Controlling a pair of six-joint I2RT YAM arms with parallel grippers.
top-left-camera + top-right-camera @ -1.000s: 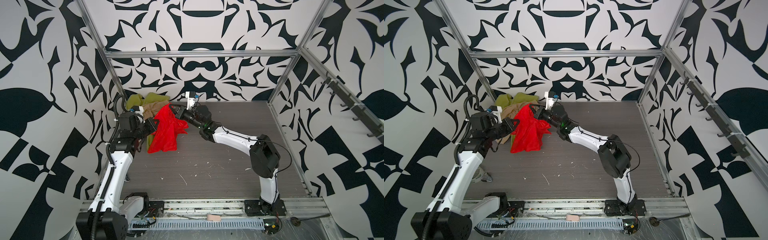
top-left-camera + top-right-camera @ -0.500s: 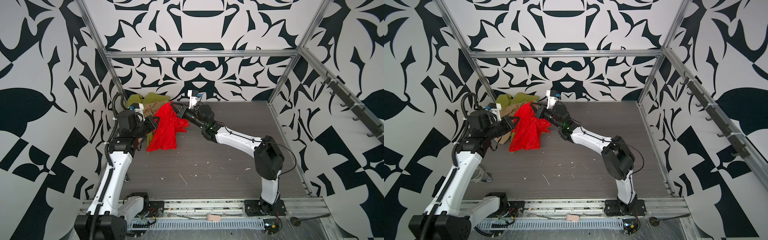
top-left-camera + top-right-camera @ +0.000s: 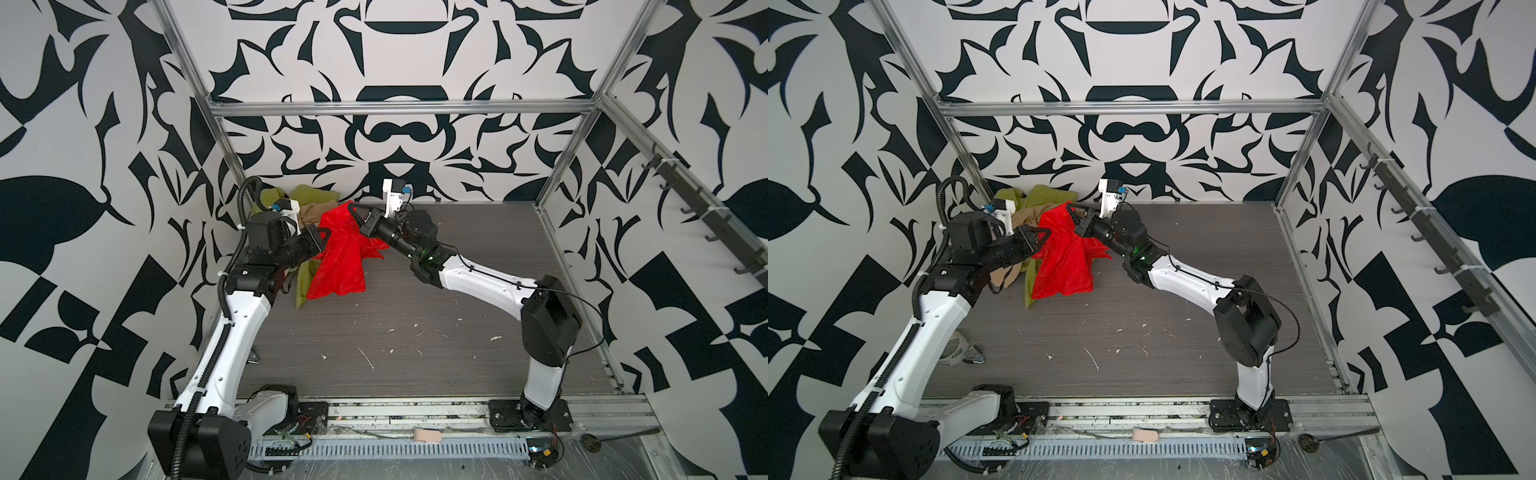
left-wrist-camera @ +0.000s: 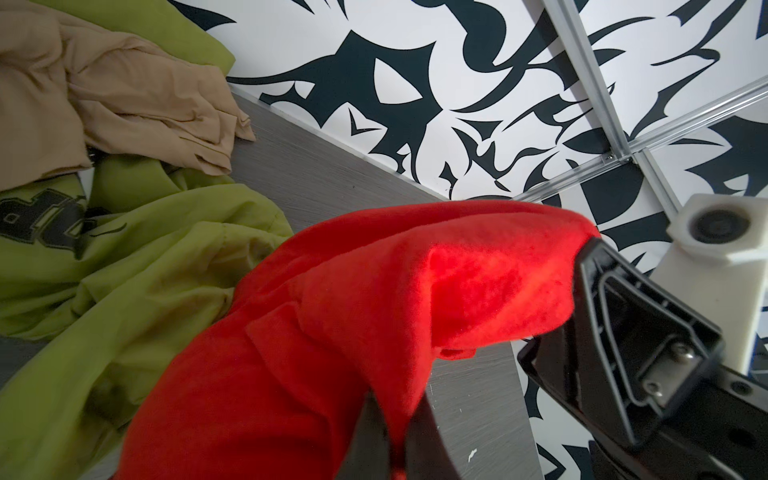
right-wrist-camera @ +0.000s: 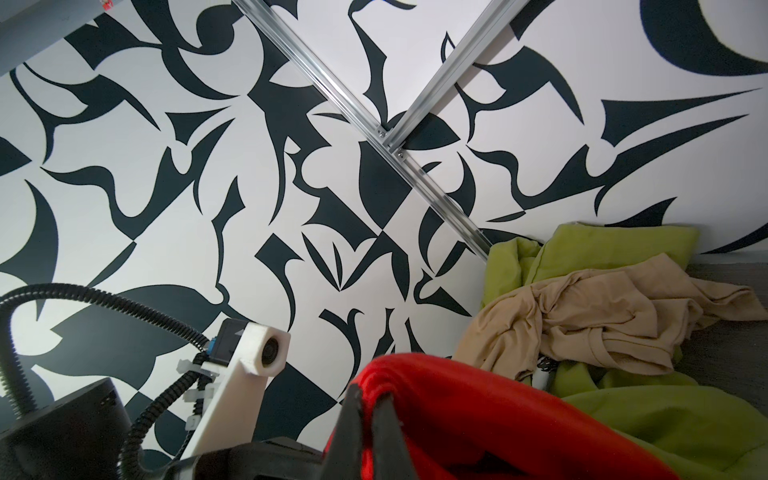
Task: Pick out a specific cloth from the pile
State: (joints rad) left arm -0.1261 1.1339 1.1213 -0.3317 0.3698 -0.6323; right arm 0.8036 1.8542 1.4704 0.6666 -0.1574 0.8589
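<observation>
Left gripper (image 3: 325, 235) clamped tight on one upper corner of the red cloth (image 3: 341, 266); right gripper (image 3: 354, 212) pinched closed on the opposite upper edge. The cloth is stretched between both grippers and hangs below them, its hem near the table (image 3: 415, 324). The pile (image 3: 309, 199), green and beige, lies just beyond the left gripper

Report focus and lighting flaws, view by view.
In both top views: even light, faint shadows, red cloth sharp. Left wrist view: red cloth close to the lens soft, beige cloth crisper. Right wrist view: right gripper dark, blurred; wall pattern sharp.
</observation>
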